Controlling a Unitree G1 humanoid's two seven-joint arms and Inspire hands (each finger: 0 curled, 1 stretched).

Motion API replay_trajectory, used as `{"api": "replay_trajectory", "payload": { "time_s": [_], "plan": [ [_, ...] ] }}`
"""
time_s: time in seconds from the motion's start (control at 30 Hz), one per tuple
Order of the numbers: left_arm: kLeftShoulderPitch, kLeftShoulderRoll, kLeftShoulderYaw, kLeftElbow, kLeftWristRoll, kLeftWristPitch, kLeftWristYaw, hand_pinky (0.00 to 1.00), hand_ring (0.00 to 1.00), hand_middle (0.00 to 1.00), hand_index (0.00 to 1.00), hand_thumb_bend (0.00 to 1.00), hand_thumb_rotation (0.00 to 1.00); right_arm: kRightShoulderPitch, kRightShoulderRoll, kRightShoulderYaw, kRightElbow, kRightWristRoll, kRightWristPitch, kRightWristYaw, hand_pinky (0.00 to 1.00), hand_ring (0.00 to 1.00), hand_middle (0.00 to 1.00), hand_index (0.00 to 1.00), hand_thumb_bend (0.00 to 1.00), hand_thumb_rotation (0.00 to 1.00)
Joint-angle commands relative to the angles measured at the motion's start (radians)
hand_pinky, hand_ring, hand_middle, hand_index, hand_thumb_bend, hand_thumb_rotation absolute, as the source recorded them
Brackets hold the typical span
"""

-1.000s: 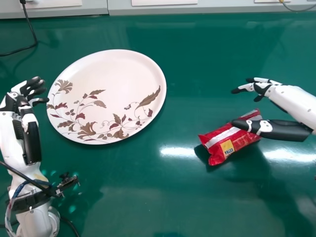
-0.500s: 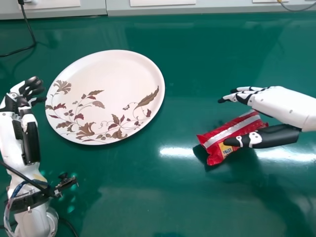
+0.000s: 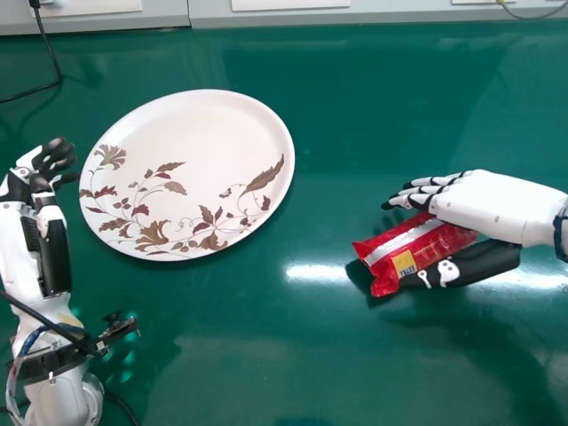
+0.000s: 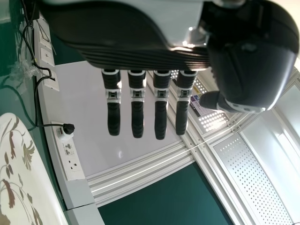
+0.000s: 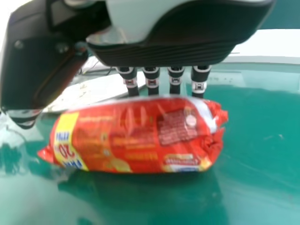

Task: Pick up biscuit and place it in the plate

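The red biscuit packet (image 3: pixel 398 252) lies on the green table, right of the white oval plate (image 3: pixel 191 115) with its leaf pattern. My right hand (image 3: pixel 497 206) is at the packet, its straight fingers above and along the far side, the thumb along the near side. In the right wrist view the packet (image 5: pixel 136 136) lies in front of the right hand (image 5: pixel 176 82), whose fingertips are hidden behind it. At the plate's left is my left hand (image 3: pixel 49 169); the left wrist view shows the left hand (image 4: pixel 137 103) with straight fingers.
A black cable (image 3: pixel 55 53) lies at the far left of the table. Along the far edge runs a grey strip (image 3: pixel 373 16). In the left wrist view a wall socket (image 4: pixel 69 157) with a plug stands beyond the plate's side.
My right hand has come left and nearer, over the packet, with the thumb now along its near side. The packet has hardly moved. The left hand stays still.
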Motion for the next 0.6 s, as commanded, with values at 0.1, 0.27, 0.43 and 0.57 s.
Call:
{"api": "replay_trajectory", "payload": {
  "time_s": [0.1,0.27,0.43,0.57],
  "plan": [
    [0.044,-0.018,0.003,0.084,-0.004,-0.002,-0.001,0.65,0.74,0.76,0.76,0.13,0.12,-0.036,-0.034,0.036,0.043,-0.064,-0.079,-0.02,0.87,1.0,1.0,1.0,1.0,0.49],
    [0.045,-0.017,0.007,0.072,-0.004,-0.003,-0.002,0.64,0.73,0.75,0.76,0.11,0.04,-0.066,-0.039,0.062,0.073,-0.123,-0.126,-0.043,0.9,1.0,1.0,1.0,1.0,0.47],
    [0.043,-0.014,0.014,0.073,-0.007,-0.01,-0.001,0.63,0.73,0.75,0.76,0.11,0.04,-0.096,-0.031,0.094,0.113,-0.19,-0.163,-0.088,0.92,1.0,1.0,1.0,1.0,0.45],
    [0.047,-0.02,0.019,0.058,-0.006,0.007,0.0,0.64,0.74,0.76,0.76,0.11,0.04,-0.134,-0.016,0.129,0.154,-0.285,-0.193,-0.163,0.89,0.99,0.99,1.0,1.0,0.38]
  ]
}}
